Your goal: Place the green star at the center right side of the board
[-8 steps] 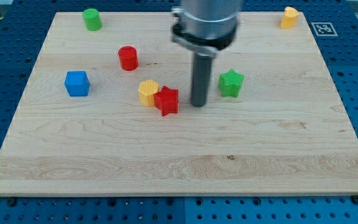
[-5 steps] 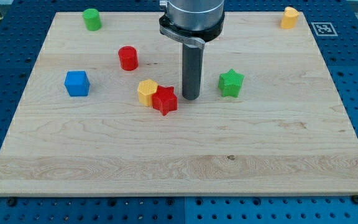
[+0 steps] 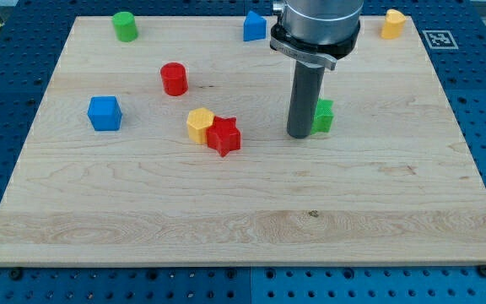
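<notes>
Wooden table [image 3: 243, 211]: my tip [image 3: 300, 135] touching green star [image 3: 324, 116] left side; no fingers in view; push steadily right, staying centred.

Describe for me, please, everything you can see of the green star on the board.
The green star is a small block of bright green, plastic-looking material, resting flat on the wooden board, right of centre. Only its right part shows, since my rod covers its left side. My tip stands at its left edge, apparently against it, though contact cannot be confirmed. No other block touches it; the red star lies well off to the view's left.
</notes>
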### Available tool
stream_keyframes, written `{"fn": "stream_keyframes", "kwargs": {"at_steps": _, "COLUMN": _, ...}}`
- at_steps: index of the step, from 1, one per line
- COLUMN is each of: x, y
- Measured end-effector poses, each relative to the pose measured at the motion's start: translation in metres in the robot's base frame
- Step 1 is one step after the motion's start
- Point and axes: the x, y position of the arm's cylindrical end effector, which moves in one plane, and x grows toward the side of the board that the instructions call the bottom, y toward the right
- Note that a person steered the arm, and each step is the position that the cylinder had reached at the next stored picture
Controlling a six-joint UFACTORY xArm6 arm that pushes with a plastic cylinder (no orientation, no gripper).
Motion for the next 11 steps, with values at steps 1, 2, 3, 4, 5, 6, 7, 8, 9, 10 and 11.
{"fn": "stream_keyframes", "kwargs": {"at_steps": 1, "x": -0.026, "y": 0.003}}
{"fn": "stream_keyframes", "kwargs": {"at_steps": 2, "x": -0.02, "y": 0.042}}
{"fn": "stream_keyframes", "kwargs": {"at_steps": 3, "x": -0.02, "y": 0.051}}
{"fn": "stream_keyframes", "kwargs": {"at_steps": 4, "x": -0.02, "y": 0.051}}
{"fn": "stream_keyframes", "kwargs": {"at_steps": 5, "x": -0.019, "y": 0.061}}
{"fn": "stream_keyframes", "kwargs": {"at_steps": 6, "x": -0.019, "y": 0.082}}
{"fn": "stream_keyframes", "kwargs": {"at_steps": 7, "x": -0.023, "y": 0.075}}
{"fn": "stream_keyframes", "kwargs": {"at_steps": 8, "x": -0.036, "y": 0.052}}
{"fn": "stream_keyframes", "kwargs": {"at_steps": 9, "x": -0.034, "y": 0.086}}
{"fn": "stream_keyframes", "kwargs": {"at_steps": 10, "x": -0.037, "y": 0.094}}
{"fn": "stream_keyframes", "kwargs": {"at_steps": 11, "x": -0.039, "y": 0.095}}
